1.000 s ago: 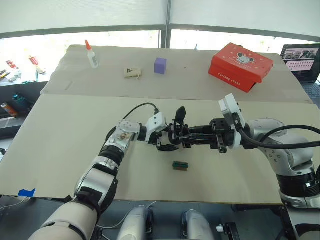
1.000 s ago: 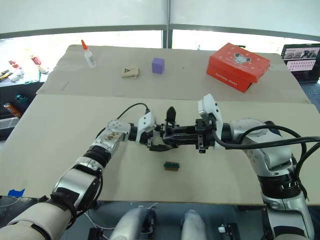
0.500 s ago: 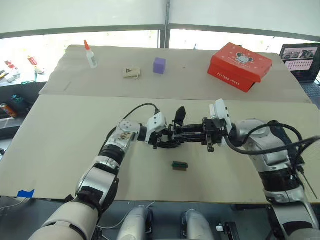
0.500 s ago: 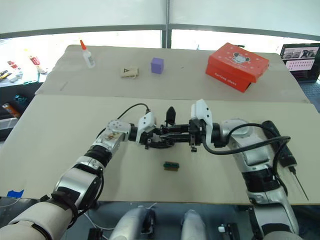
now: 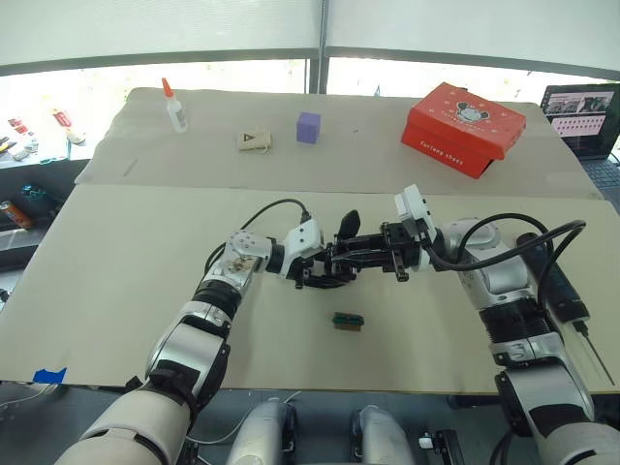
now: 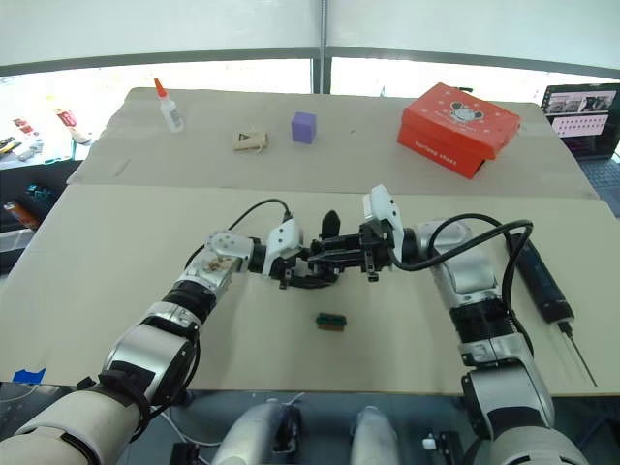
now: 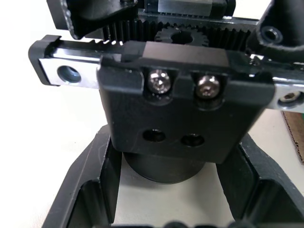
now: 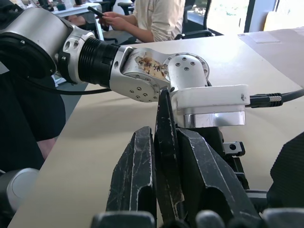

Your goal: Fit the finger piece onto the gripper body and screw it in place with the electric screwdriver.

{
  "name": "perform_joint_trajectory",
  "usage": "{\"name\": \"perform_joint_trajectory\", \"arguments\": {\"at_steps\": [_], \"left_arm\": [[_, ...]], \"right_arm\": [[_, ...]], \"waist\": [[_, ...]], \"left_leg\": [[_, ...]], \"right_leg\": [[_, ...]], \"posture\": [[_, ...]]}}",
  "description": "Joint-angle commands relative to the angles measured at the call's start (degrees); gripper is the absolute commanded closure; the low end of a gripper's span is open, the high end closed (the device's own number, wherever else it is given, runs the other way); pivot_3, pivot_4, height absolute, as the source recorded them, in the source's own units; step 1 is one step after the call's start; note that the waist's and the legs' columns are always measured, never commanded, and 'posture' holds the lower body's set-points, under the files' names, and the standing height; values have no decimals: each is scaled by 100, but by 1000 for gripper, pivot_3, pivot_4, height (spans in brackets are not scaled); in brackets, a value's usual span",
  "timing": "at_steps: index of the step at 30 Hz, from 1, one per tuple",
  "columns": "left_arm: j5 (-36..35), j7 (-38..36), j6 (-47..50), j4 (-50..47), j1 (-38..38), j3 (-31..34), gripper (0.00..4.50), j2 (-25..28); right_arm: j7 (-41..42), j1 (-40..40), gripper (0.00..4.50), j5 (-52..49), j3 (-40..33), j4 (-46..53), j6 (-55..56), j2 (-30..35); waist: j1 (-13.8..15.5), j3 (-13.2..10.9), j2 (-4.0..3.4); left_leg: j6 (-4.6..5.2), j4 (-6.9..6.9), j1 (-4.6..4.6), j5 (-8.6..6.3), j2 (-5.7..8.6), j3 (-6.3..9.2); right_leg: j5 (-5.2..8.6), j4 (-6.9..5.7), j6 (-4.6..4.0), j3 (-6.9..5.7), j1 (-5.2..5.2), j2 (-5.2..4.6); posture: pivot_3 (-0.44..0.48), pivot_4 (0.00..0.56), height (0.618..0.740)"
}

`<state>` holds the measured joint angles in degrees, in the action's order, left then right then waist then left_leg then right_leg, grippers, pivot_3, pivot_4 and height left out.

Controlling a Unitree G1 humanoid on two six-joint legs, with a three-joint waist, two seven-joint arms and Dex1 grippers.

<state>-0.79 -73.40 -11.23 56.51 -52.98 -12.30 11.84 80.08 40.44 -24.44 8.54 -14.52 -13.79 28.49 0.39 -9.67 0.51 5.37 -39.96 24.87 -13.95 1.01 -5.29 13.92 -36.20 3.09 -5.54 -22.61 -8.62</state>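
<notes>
Since a second ago the right arm has slid in toward the left, bringing its end effector [image 6: 341, 254] hard up against the gripper body [image 5: 325, 273]; the elbow has folded and the electric screwdriver [image 6: 540, 284], hidden behind the arm before, now lies uncovered on the worktop [image 5: 116, 281] at the robot's far right, well apart from the work.

The finger piece [image 8: 165, 142] is clenched between the right end effector's two black fingers [image 8: 134, 171], its slim edge standing up between them, pointed toward the assembly. The gripper body sits mid-worktop, grasped by the left end effector [image 5: 318, 274]; from the left wrist its rack teeth, small pinion and carriage block face the camera, with two screw heads [image 7: 160, 82] already seated and two empty holes [image 7: 155, 136] below them. One black pointed finger [image 5: 347, 223] sticks up from the body.

The step in hand looks like the mating itself. To do it well, the left arm should hold the body dead steady while the right eases the piece in squarely along the rail, so its holes line up with those on the carriage; a tilted approach would probably jam against the teeth. The grip should not loosen until the piece is seated flush.

A small green-topped block [image 5: 348, 321] lies just in front of the two arms. Beyond are a red box [image 5: 465, 129], a purple cube [image 5: 309, 127] and a glue bottle [image 5: 176, 107].
</notes>
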Motion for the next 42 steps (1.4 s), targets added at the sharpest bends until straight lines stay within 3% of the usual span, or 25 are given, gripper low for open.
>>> {"name": "perform_joint_trajectory", "arguments": {"at_steps": [1, 17, 23, 32, 36, 42], "left_arm": [[10, -104, 24, -45, -7, 8, 2211, 9], [-31, -52, 79, -170, 86, 37, 2211, 0], [-51, -55, 123, -306, 188, 26, 2211, 17], [-70, -30, 204, -402, 237, 37, 2211, 18], [-63, -14, 203, -370, 222, 44, 2211, 23], [-62, 10, 216, -344, 206, 68, 2211, -5]], "right_arm": [[35, 74, 4173, 123, 43, -128, 76, -69], [-59, -172, 4173, 454, 98, -524, 267, -83], [301, -218, 4173, 571, 299, -905, 569, -38], [576, -282, 4173, 512, 569, -731, 19, 37], [397, -440, 4173, 473, 642, -289, -294, 32], [-508, -302, 4173, 906, 622, -846, -212, -203]], "waist": [[-10, 0, 0], [-50, 2, 0], [-42, 11, 0], [-42, 25, 3], [-15, 27, 4], [-60, 64, 13]], "left_leg": [[0, 0, 0, 0, 0, 0], [-1, -2, -9, 0, 0, 1], [-2, 2, -27, 0, 0, 4], [-2, 5, -29, -1, 0, 6], [-3, 6, -29, -1, 1, 9], [-4, 10, -47, -2, -1, 7]], "right_leg": [[0, 0, 0, 0, 0, 0], [0, -2, 0, 0, 9, 0], [0, 2, 0, 0, 28, 0], [0, 3, 0, 0, 29, -1], [0, 5, 0, -1, 29, -3], [0, 4, -1, 0, 39, -3]], "posture": [[0, 150, 740], [0, 150, 740], [0, 150, 740], [0, 150, 740], [0, 150, 740], [0, 150, 740]]}}
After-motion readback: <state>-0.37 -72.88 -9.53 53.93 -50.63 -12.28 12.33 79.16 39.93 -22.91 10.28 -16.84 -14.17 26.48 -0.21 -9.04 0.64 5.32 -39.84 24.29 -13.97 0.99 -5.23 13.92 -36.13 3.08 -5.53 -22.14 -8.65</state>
